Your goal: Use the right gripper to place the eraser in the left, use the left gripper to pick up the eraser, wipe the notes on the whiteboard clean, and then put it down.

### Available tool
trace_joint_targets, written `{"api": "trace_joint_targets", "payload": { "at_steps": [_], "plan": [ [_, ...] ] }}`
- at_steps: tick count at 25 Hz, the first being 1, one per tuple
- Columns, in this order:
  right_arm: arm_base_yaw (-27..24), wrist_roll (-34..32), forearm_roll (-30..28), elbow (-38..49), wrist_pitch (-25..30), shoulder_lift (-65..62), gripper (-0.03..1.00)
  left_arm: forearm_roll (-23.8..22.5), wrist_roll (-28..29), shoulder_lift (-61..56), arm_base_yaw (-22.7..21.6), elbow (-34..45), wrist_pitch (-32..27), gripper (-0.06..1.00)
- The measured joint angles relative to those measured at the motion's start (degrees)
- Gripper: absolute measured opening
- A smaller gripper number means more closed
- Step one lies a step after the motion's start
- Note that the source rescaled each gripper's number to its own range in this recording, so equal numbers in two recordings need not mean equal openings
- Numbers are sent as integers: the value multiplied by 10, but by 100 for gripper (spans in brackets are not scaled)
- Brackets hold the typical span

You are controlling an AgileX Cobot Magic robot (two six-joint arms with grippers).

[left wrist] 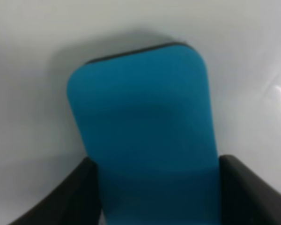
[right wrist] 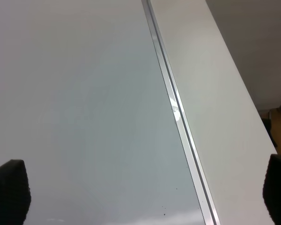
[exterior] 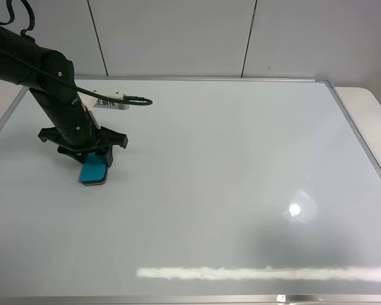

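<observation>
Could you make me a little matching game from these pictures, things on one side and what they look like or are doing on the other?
Things:
1. eraser
2. left gripper
3. right gripper
4. whiteboard

Descriptions:
A. open, holding nothing, above the board's silver frame
B. glossy white, with a thin metal edge
C. teal top, dark base, lying on the board
D. shut on the teal block

Pairs: 1-C, 2-D, 3-A, 4-B
</observation>
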State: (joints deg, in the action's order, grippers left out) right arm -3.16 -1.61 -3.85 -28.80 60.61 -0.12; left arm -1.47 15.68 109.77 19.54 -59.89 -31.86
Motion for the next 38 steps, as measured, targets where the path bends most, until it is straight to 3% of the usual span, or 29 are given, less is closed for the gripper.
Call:
{"api": "trace_joint_targets", "payload": {
  "at_steps": [6,7,10,11,13,24,29,33,38],
  "plan": [
    [0,0,0,0,0,0,100,-3,-9,-6,0,2,2,1],
    [0,0,0,0,0,0,100,-6,-10,-9,0,2,2,7],
    [0,0,0,0,0,0,100,-26,-10,-28,0,2,3,67],
    [0,0,0,0,0,0,100,-34,-10,-35,0,3,3,82],
    [0,0,0,0,0,0,100,-43,-10,-54,0,3,-2,94],
    [0,0,0,0,0,0,100,-48,-10,-270,0,6,-16,98],
    [0,0,0,0,0,0,100,-81,-12,-411,-2,44,12,99],
    [0,0,0,0,0,0,100,-97,-13,-521,-44,78,14,99],
    [0,0,0,0,0,0,100,-93,-34,-654,-145,127,-31,99]
  ]
}}
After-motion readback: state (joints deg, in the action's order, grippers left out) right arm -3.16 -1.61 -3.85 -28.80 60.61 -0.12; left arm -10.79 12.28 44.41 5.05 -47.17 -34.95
